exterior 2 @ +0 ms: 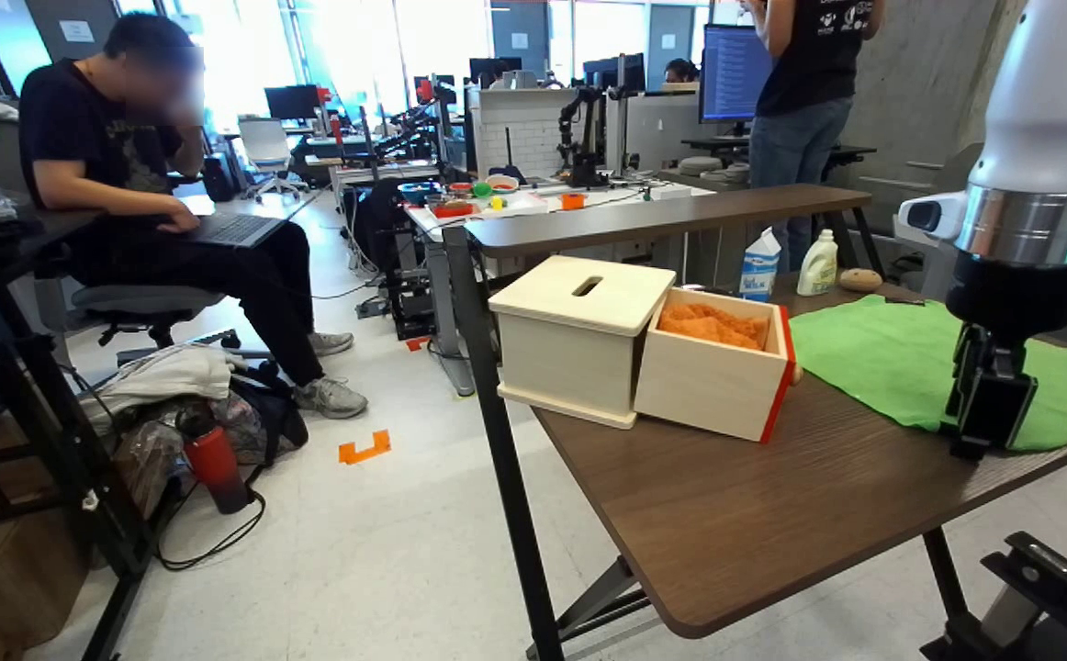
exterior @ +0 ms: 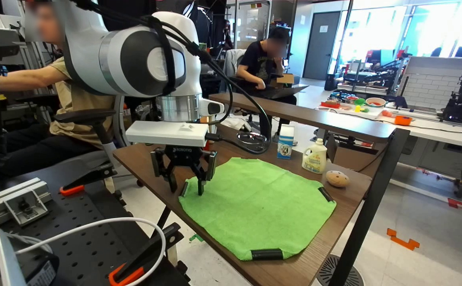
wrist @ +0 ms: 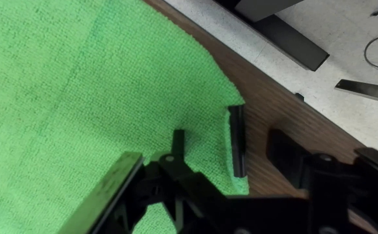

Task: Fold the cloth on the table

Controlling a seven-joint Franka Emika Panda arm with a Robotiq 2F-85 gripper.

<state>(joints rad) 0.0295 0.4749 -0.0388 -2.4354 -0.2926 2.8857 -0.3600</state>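
The bright green cloth [exterior: 263,202] lies spread flat on the dark brown table [exterior 2: 772,523], with black tabs at several edges. It also shows in an exterior view [exterior 2: 882,353] and the wrist view [wrist: 111,97]. My gripper [exterior: 187,190] is open at one edge of the cloth, near the table's long side. In the wrist view, the open gripper [wrist: 228,136] has one finger over the cloth and the other over bare wood. A black tab [wrist: 237,141] lies between the fingers, touching neither. The fingertips are low; whether they touch the surface I cannot tell.
A milk carton [exterior: 285,142], a cream bottle [exterior: 314,157] and a round tan object [exterior: 337,178] stand beyond the cloth. A wooden box [exterior 2: 566,358] and an open drawer [exterior 2: 708,386] holding orange fabric sit at one table end. A raised shelf [exterior: 314,113] runs along the back.
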